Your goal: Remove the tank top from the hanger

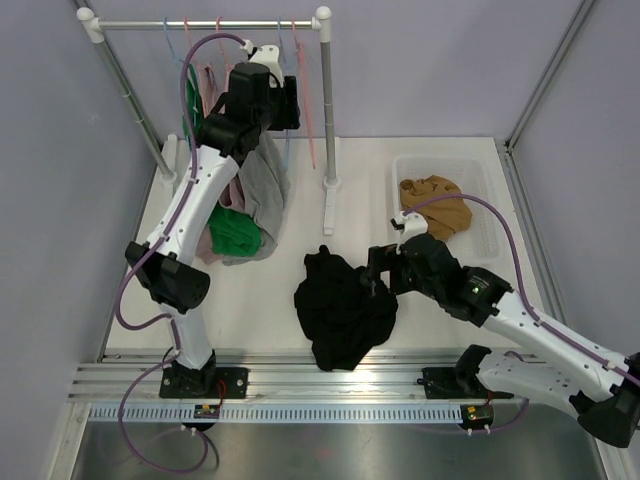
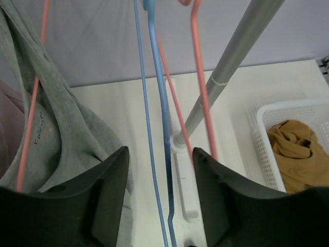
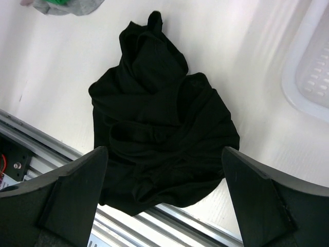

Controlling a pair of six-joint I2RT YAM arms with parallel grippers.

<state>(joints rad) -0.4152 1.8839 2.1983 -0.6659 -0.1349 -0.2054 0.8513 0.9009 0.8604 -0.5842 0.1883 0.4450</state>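
Observation:
A black garment lies crumpled on the table near the front edge, off any hanger; it fills the right wrist view. My right gripper hovers just above it, open wide, with nothing held. My left gripper is raised at the clothes rack, open, with the wires of a bare blue hanger running between its fingers untouched. A grey tank top hangs to its left on a pink hanger. Another bare pink hanger hangs on its right.
The rack's rail and right post stand at the back, with a white foot on the table. Green clothing hangs low under the grey one. A white basket at the right holds a brown garment.

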